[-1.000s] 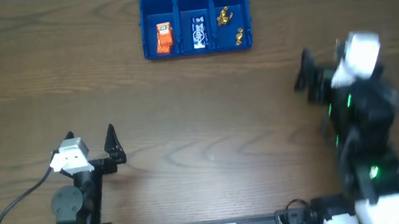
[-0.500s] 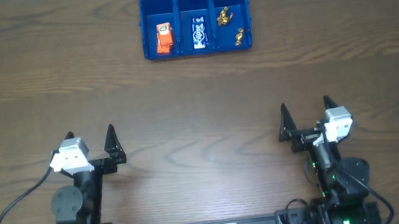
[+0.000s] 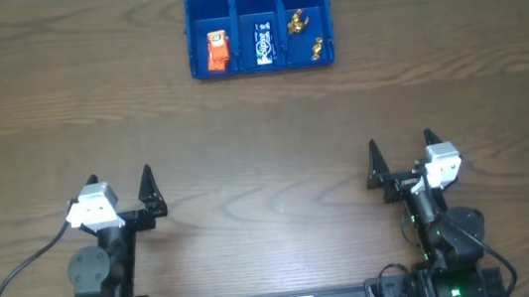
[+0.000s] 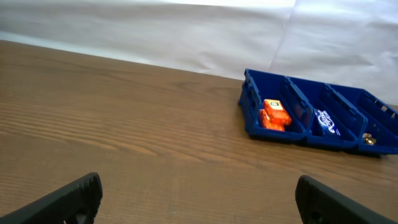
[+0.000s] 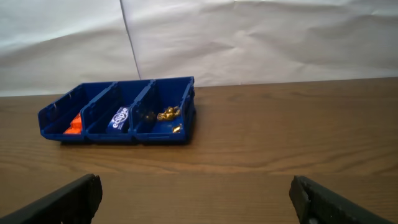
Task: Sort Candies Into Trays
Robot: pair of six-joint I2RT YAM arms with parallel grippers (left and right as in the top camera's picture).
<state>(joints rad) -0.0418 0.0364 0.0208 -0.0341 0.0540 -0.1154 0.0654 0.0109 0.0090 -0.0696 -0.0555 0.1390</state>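
You are looking at a blue plastic three-compartment tray [image 3: 193, 37] sitting at the far middle of the brown wooden table [image 3: 261, 119]. It is holding two orange wrapped candies [image 3: 218, 51] in its left compartment, a blue-wrapped candy [image 3: 265, 44] in the middle one and two gold-wrapped candies [image 3: 298, 22] in the right one. Your left gripper [image 3: 119, 175] and right gripper [image 3: 401, 141] are raised near their bases, well apart, fingers spread wide. A broad stretch of wood is separating them from the tray.

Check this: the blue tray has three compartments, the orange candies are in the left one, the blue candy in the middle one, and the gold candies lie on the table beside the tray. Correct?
Not quite. The gold candies lie inside the blue tray, in its right compartment, not on the table; the top view shows it. The orange candies and blue candy are as you say.
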